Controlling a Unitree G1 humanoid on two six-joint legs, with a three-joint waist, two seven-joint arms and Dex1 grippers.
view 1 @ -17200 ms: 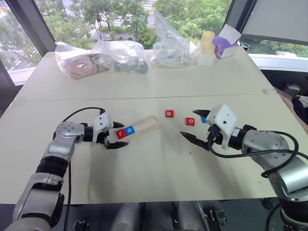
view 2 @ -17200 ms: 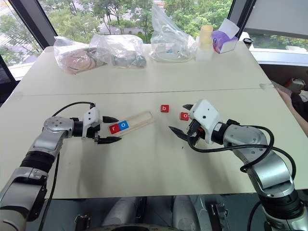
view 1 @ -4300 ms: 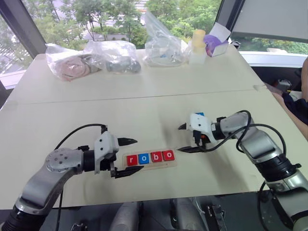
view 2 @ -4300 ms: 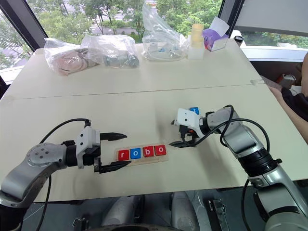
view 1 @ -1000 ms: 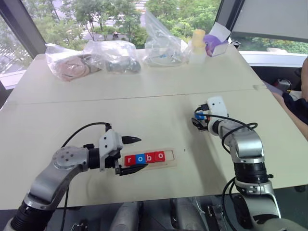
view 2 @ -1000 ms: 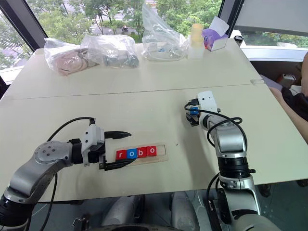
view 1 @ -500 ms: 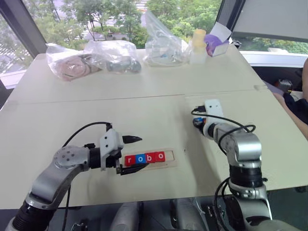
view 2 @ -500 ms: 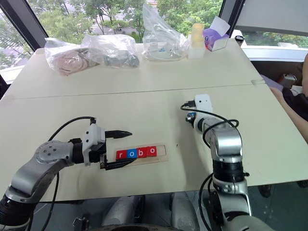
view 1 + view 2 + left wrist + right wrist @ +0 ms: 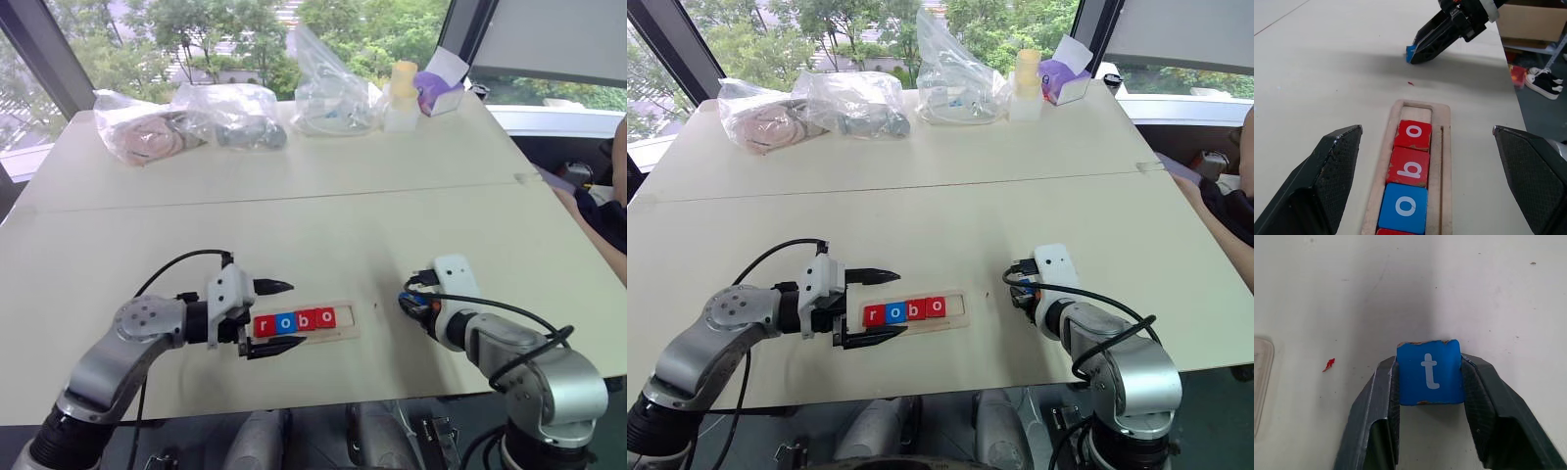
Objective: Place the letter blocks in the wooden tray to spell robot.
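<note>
Blue t block [image 9: 1430, 372] sits clamped between the right gripper's [image 9: 1430, 382] fingers, above the table [image 9: 294, 206] beside the wooden tray [image 9: 345, 321] holding r, o, b, o. Left gripper [image 9: 274, 316] straddles the tray's end, jaws spread wide.

We look down on a pale table [image 9: 323, 211] with a seam across its width. Near its front edge lies the wooden tray [image 9: 345, 321], and at the far edge sit clear plastic bags [image 9: 235, 110], a small bottle [image 9: 400, 93] and a purple box [image 9: 438, 90].
</note>
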